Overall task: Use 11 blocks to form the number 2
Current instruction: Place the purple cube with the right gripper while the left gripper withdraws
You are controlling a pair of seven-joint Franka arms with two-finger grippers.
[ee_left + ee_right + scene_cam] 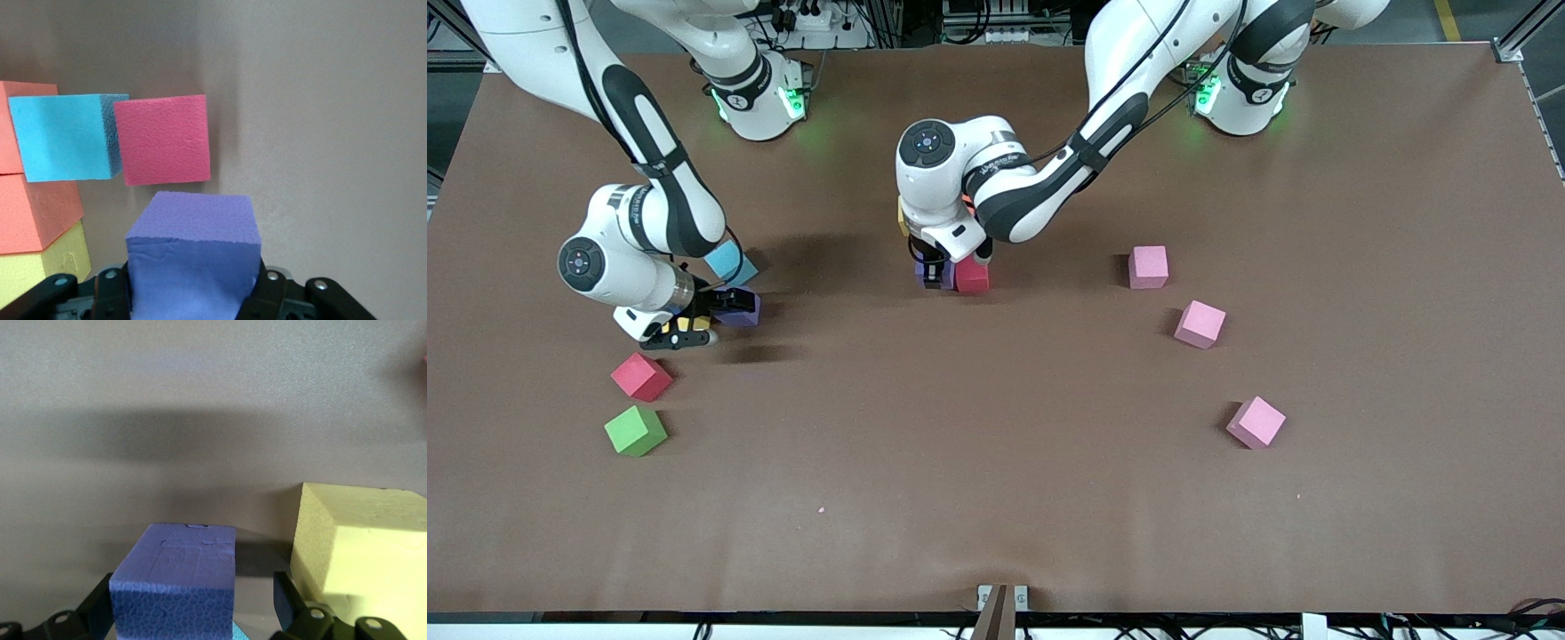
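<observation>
Brown matte table [996, 498] fills most of the front view, surface plain and evenly lit. Soft shadows on it. Dark floor past its top edge, with cables and a power strip [811, 15] (white). Metal frame post [1528, 25] at one corner.

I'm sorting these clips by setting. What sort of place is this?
Probably a robotics lab bench: two fixed robot arms share a brown table scattered with foam blocks, like the green block, and cables and metal framing run along the table's edges.

A purple block [192, 257] sits pinched just beside the red one [163, 139], with blue [63, 137], orange [30, 210] and yellow [40, 270] cubes adjoining.
</observation>
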